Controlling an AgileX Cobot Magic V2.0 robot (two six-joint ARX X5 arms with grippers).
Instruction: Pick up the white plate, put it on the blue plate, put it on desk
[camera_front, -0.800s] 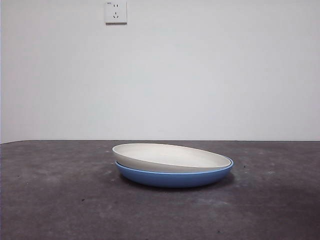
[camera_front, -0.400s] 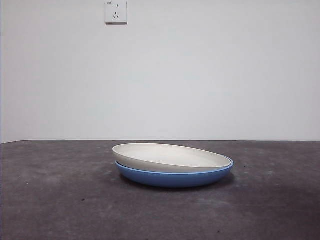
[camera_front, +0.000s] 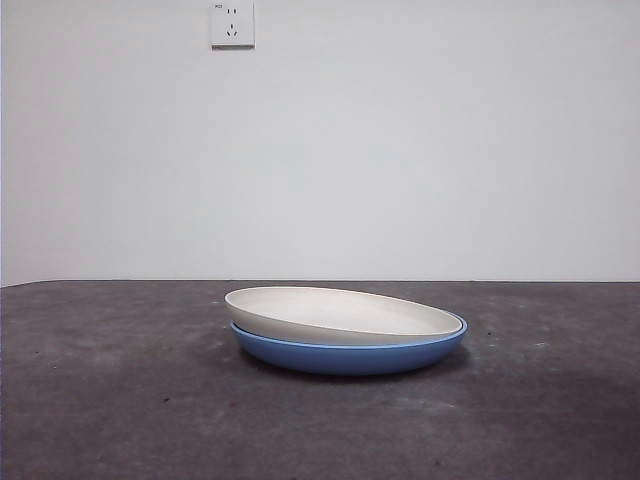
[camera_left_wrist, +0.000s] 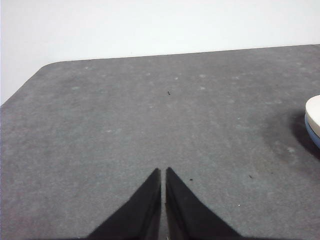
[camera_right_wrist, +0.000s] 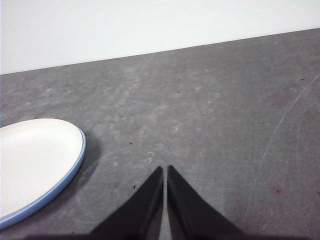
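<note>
The white plate (camera_front: 340, 314) lies nested in the blue plate (camera_front: 345, 357) at the middle of the desk (camera_front: 120, 400), tilted a little with its left side higher. The right wrist view shows the white plate (camera_right_wrist: 35, 160) with the blue plate's rim (camera_right_wrist: 75, 167) around it. The left wrist view shows only an edge of the stack (camera_left_wrist: 314, 117). My left gripper (camera_left_wrist: 163, 172) is shut and empty above bare desk. My right gripper (camera_right_wrist: 164, 170) is shut and empty, beside the plates and apart from them. Neither gripper shows in the front view.
A white wall with a socket (camera_front: 231, 24) stands behind the desk. The desk's rounded far corner (camera_left_wrist: 47, 67) shows in the left wrist view. Bare desk lies on both sides of the plates.
</note>
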